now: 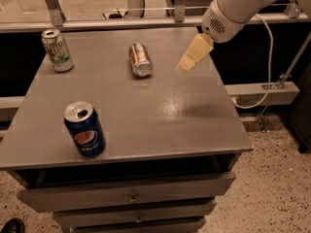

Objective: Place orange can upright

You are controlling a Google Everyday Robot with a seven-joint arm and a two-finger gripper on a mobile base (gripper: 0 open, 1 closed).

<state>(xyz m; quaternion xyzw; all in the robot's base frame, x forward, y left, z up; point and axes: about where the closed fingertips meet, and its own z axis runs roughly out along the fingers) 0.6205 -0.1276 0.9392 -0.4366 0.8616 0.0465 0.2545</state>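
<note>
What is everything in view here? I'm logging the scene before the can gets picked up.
orange can: one, shiny orange-copper, lying on its side at the back middle of the table
Pepsi can: one, dark blue, upright at the front left
white-and-green can: one, upright at the back left corner
table: one, grey, carrying all three cans
drawers: at least two, grey, under the table top
cable: one, white, hanging to the right of the table
arm: one, white, coming in from the upper right
gripper: one, cream, above the table's back right, to the right of the orange can and apart from it
</note>
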